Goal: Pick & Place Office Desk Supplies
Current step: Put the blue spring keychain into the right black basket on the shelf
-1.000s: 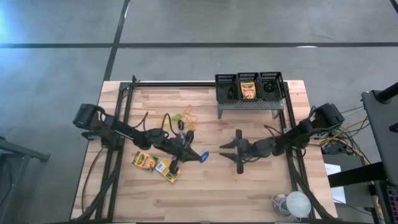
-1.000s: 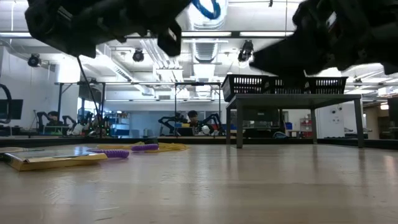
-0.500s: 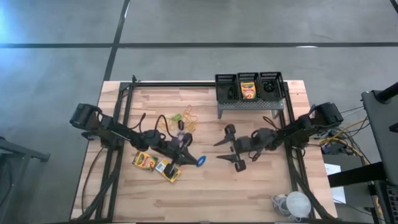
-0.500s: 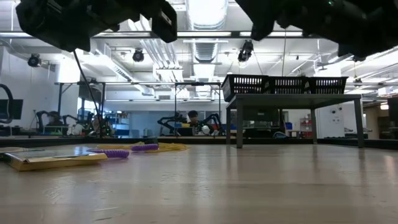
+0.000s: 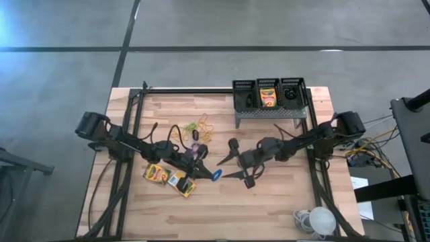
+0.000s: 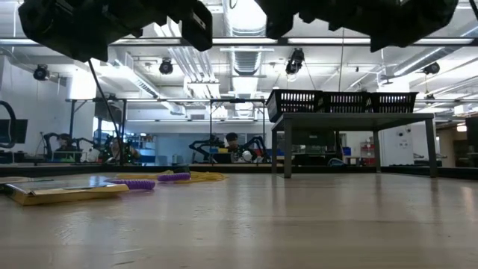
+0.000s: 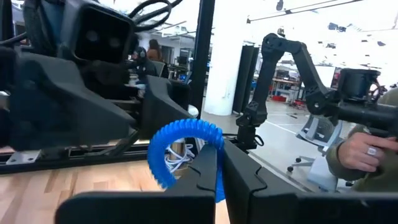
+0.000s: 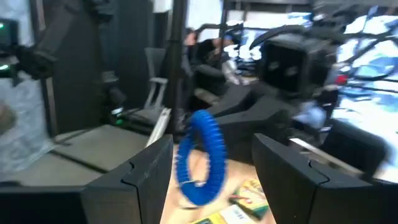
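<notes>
Moved leftward: right gripper (image 5: 230, 160), spread wide, now just beside blue ring (image 5: 216, 175).
Ring clamped in left gripper (image 5: 211, 173), raised over table (image 5: 282, 208) middle, near crayon boxes (image 5: 168, 177).

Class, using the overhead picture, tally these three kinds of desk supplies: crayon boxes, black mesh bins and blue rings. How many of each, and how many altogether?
Crayon boxes: 3
Black mesh bins: 3
Blue ring: 1
Total: 7
</notes>
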Action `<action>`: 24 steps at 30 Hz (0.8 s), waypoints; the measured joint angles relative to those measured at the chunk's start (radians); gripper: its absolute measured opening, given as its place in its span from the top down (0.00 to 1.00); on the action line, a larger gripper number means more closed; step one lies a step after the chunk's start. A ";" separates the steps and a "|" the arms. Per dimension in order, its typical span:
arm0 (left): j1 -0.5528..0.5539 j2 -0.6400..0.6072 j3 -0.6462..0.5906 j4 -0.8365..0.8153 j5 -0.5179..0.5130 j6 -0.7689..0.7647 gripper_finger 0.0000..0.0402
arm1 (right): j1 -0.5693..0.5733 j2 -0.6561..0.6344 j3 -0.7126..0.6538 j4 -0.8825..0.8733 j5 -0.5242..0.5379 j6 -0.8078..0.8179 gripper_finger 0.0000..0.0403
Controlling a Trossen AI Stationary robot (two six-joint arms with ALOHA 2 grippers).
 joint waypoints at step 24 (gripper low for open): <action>-0.002 0.000 0.000 -0.004 0.000 -0.028 0.91 | 0.001 0.042 0.039 -0.053 -0.021 -0.022 0.93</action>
